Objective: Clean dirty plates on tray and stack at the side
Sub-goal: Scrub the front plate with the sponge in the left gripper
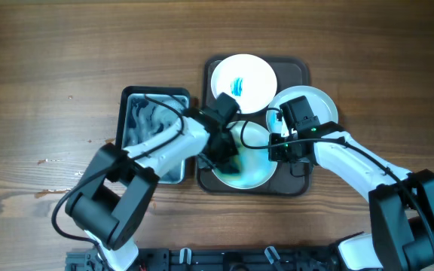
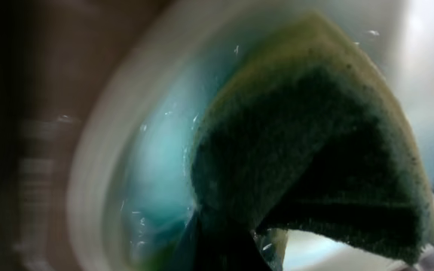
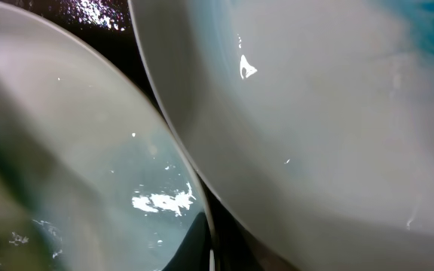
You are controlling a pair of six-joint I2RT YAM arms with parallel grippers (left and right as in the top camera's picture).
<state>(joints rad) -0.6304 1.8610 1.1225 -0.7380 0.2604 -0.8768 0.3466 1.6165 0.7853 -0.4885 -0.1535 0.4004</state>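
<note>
Left fingers [image 1: 226,150]: clenched on green sponge [image 2: 315,150], pressed into front plate [image 1: 258,175] on tray [image 1: 296,185]. Right fingers [image 1: 279,148]: at same plate's rim, closed. Advised: firm overlapping circles, sponge kept flat, rim steadied against sliding; blue-stained plate [image 1: 243,83] at tray's rear not yet cleaned.

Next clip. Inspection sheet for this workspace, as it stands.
Surface: wooden table, faint marks at left.
Job's things: dark tray holds three plates; top plate blue-stained, right plate partly under the arm, front plate under a green sponge.
Clutter: basin of cloudy liquid beside the tray.
Grippers: left gripper grips the sponge; right gripper low over the plates, jaws shut.
Cables: black cable crosses the basin.
Surroundings: nothing seen.
</note>
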